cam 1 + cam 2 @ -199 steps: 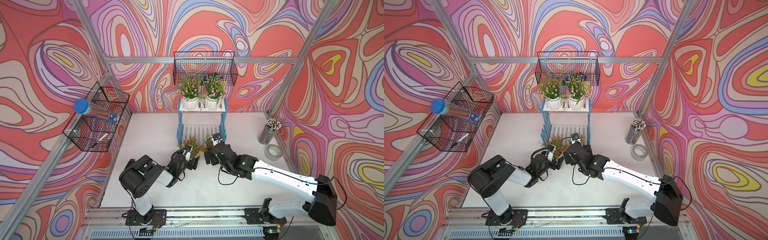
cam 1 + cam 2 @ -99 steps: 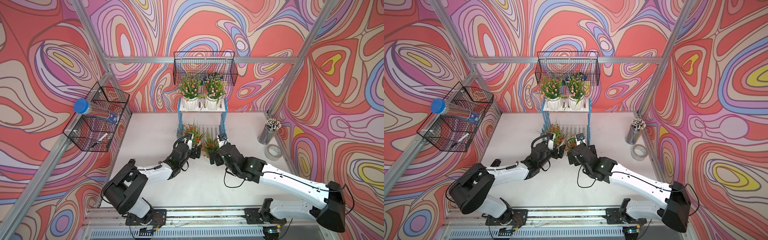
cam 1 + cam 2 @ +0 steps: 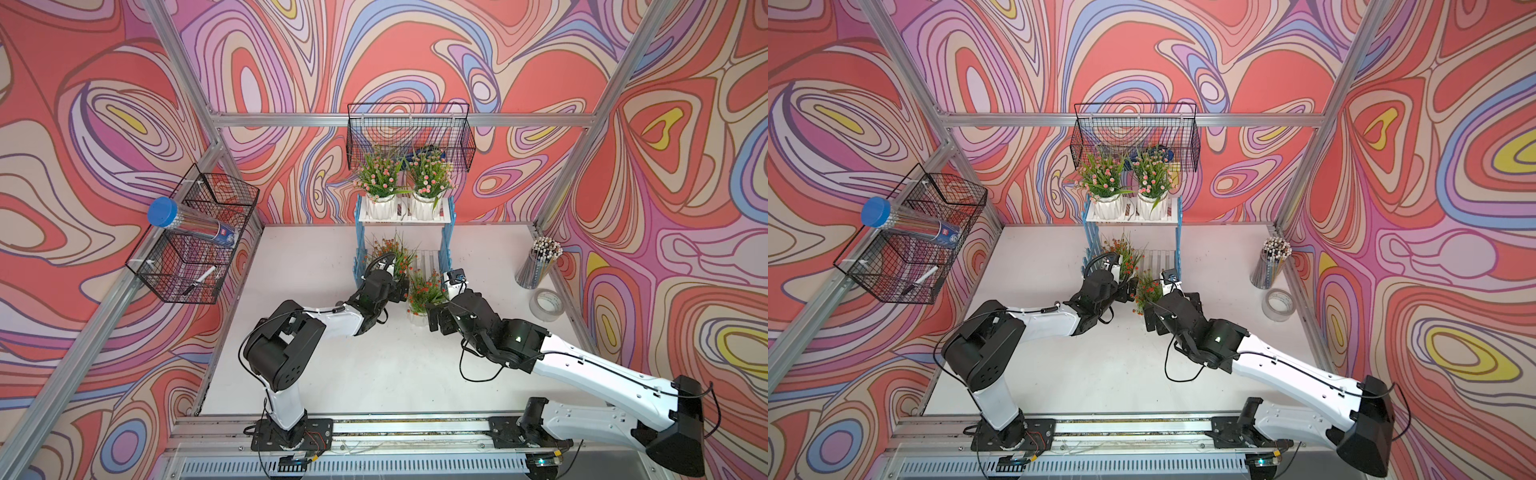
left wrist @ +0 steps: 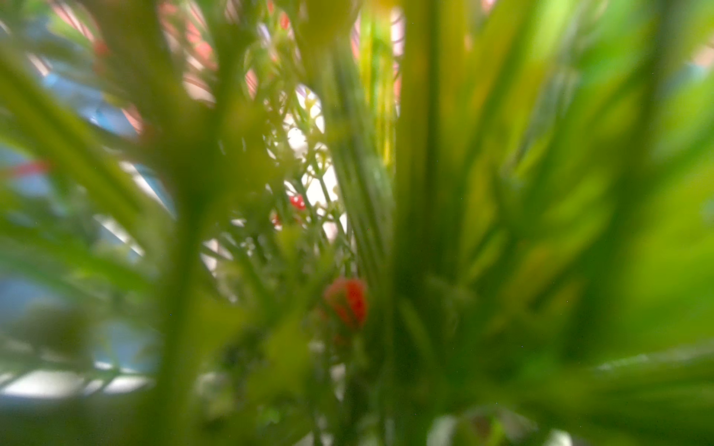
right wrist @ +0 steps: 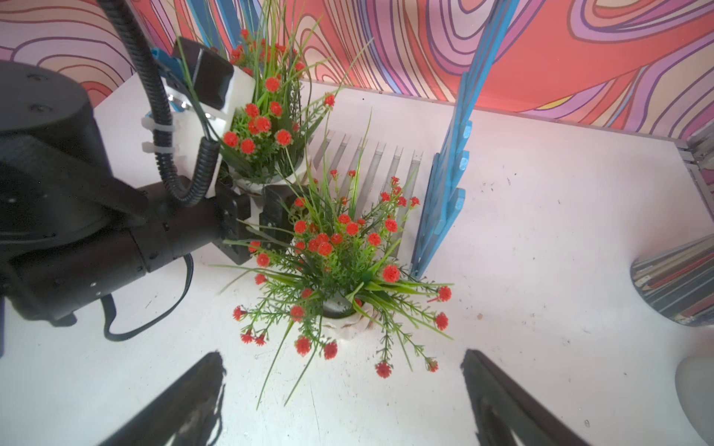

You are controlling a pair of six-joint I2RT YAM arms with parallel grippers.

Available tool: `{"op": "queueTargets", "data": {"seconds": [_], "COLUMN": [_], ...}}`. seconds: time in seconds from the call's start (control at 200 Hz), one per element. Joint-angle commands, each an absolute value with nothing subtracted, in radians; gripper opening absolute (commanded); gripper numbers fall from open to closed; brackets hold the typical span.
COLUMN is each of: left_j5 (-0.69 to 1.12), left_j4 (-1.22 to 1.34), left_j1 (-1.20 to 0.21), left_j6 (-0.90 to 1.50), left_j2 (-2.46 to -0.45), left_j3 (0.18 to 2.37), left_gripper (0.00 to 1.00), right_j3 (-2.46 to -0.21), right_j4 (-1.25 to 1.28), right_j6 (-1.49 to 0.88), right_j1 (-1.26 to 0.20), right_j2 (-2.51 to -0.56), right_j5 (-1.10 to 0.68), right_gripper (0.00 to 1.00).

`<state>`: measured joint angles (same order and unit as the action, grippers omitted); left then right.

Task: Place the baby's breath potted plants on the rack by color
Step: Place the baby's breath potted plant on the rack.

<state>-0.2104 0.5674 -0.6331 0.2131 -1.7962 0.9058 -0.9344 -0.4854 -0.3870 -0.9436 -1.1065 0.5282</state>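
Advancing further, left gripper point(image 5: 253, 206) brings its red-orange plant point(image 3: 390, 254) to rack point(image 3: 447, 232) lower shelf.

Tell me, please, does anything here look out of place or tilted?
Nothing is spilled or fallen. One red-flowered plant stands on the table, outside the rack; the blue-capped tube pokes slantwise out of the side wire basket.

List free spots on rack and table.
Free: right half of lower shelf, between held red plant and blue side panel; table left of the rack and between rack and pencil cup. Crowded: top shelf, two pink plants; rack front, left gripper, right gripper, loose red plant.
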Motion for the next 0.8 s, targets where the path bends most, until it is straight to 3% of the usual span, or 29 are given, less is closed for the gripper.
{"op": "queueTargets", "data": {"seconds": [0.0, 0.796], "left_j5": [-0.226, -0.176], "left_j4": [0.62, 0.525], "left_j1": [-0.615, -0.552], "left_j6": [0.21, 0.229], "left_j2": [-1.816, -1.968], "left_j3": [0.976, 1.117], "left_gripper": [0.68, 0.72], "right_j3": [-0.932, -0.96], "right_j4": [-0.493, -0.453], "right_j6": [-0.397, -0.37], "right_j1": [-0.946, -0.945], "right_j2": [-1.085, -1.14], "right_j5": [0.545, 0.523], "right_gripper": [0.98, 0.98]}}
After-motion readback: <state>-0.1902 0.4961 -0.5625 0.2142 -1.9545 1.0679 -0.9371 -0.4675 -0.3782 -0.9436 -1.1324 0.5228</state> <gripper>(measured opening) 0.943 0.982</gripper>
